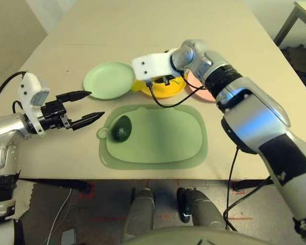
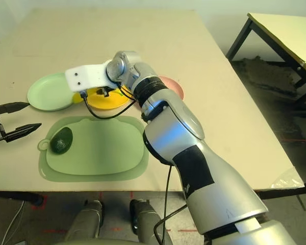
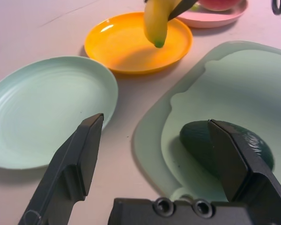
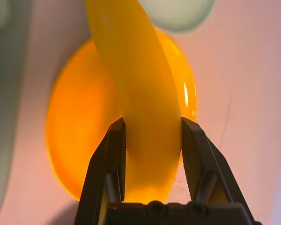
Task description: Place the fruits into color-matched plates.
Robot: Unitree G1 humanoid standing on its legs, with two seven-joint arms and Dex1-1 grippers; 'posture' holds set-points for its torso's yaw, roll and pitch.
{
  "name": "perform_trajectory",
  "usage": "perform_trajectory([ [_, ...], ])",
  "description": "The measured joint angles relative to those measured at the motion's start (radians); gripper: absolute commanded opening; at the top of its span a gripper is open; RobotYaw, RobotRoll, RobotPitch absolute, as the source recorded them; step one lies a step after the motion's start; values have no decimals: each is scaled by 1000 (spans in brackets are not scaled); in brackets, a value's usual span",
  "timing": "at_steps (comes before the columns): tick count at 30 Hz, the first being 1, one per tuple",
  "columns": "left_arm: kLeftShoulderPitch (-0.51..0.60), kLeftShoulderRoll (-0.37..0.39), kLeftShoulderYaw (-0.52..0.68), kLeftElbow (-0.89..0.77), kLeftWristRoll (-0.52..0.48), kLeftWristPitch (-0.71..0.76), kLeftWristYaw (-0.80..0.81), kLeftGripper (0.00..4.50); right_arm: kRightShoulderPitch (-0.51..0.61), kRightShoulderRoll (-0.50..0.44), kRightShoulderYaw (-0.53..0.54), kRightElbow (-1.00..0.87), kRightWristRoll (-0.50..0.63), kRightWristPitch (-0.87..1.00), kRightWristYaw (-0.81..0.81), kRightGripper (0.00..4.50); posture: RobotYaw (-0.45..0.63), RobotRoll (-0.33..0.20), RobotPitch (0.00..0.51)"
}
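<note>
Black fingers of the left gripper stood wide apart and held nothing, hovering at the left side of the pale desk, their tips pointing toward the large rounded-rectangle green mat. Just beyond them lay the round mint green plate, bare. On the left end of the mat, near its handle loop, rested the small dark green toy avocado, which sat partly hidden behind the left gripper's right finger in the left wrist view without touching it. Behind the mat, between the mint plate and the pale pink plate, sat the round yellow plate. Above it, the right gripper was clamped on the curved yellow toy banana, which hung clear of the yellow plate, its tip pointing down. On the pink plate lay a red fruit, mostly cut off by the picture's edge.
</note>
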Motion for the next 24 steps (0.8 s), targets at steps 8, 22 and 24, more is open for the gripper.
perform_trajectory([
  [8,10,24,24,-23,26,6,43,4500,75,13,-3,26,-70,28,-107,1690,212,0,198],
  [22,41,27,42,-51,26,13,42,4500,89,16,-26,30,-125,25,-185,4477,195,0,198],
  [24,33,27,41,-49,27,13,40,4500,89,14,-26,30,-127,21,-185,4477,186,0,196],
])
